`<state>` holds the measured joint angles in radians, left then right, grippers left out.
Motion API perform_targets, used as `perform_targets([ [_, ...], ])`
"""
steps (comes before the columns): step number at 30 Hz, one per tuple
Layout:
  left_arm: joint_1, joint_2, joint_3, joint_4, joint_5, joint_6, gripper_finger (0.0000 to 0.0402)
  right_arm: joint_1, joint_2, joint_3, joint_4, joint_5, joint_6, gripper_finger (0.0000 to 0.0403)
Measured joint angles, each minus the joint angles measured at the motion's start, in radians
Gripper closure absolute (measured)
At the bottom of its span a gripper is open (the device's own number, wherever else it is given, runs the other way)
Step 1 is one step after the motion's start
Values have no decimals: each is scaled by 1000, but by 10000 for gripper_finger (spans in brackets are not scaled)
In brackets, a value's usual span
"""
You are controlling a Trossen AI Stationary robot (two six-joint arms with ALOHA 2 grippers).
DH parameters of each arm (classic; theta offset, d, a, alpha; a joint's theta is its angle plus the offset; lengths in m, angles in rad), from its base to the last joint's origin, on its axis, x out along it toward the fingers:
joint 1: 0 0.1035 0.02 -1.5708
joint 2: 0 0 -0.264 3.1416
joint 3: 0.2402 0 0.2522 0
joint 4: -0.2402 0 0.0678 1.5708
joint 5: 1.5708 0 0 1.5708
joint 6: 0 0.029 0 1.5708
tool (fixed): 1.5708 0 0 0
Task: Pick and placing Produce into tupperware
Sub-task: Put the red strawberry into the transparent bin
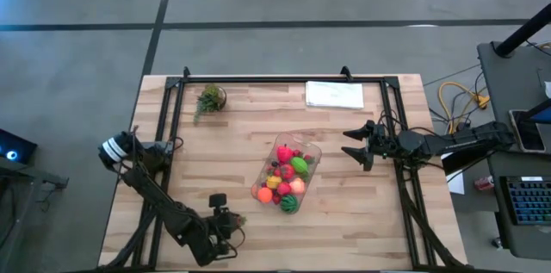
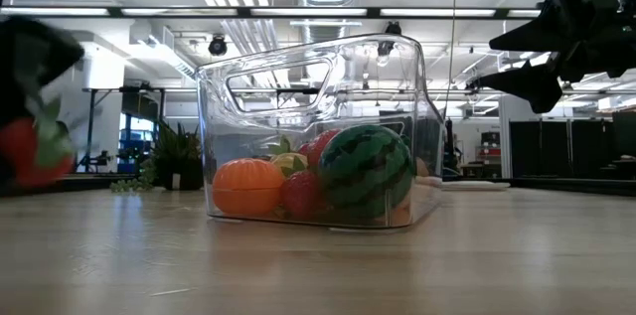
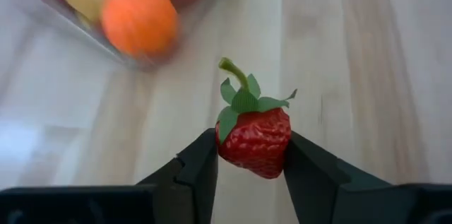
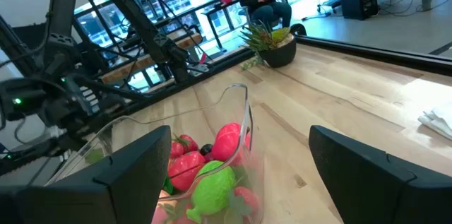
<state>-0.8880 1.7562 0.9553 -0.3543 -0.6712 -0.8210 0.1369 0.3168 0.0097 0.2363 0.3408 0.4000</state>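
Red strawberry [image 3: 253,141] in left end effector [image 3: 248,174]

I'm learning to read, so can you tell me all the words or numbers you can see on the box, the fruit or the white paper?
None can be read. The tupperware is clear and unlabelled, the strawberry in the left gripper carries no writing, and the white sheet is too small to show any print.

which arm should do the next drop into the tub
Left. The left gripper is already shut on a strawberry near the tupperware, so it only has to carry it over. The right gripper hangs open and empty beside the tub.
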Motion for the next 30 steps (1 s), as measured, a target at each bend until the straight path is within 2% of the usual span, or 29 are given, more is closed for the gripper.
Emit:
perform_targets([
  [5,6,-93,0,-67,-78,59,279,0,0,0,0,0,0,75],
  [9,32,-233,5,-129,-185,125,279,0,0,0,0,0,0,75],
  [14,157,-395,2,-61,-195,312,279,0,0,0,0,0,0,75],
  [16,228,-424,2,39,-145,434,279,0,0,0,0,0,0,75],
  [18,304,-432,2,168,-49,557,279,0,0,0,0,0,0,75],
  [20,373,-422,5,273,50,619,279,0,0,0,0,0,0,75],
  [25,542,-346,48,292,227,567,279,0,0,0,0,0,0,75],
  [30,655,-243,92,263,404,489,279,0,0,0,0,0,0,75],
])
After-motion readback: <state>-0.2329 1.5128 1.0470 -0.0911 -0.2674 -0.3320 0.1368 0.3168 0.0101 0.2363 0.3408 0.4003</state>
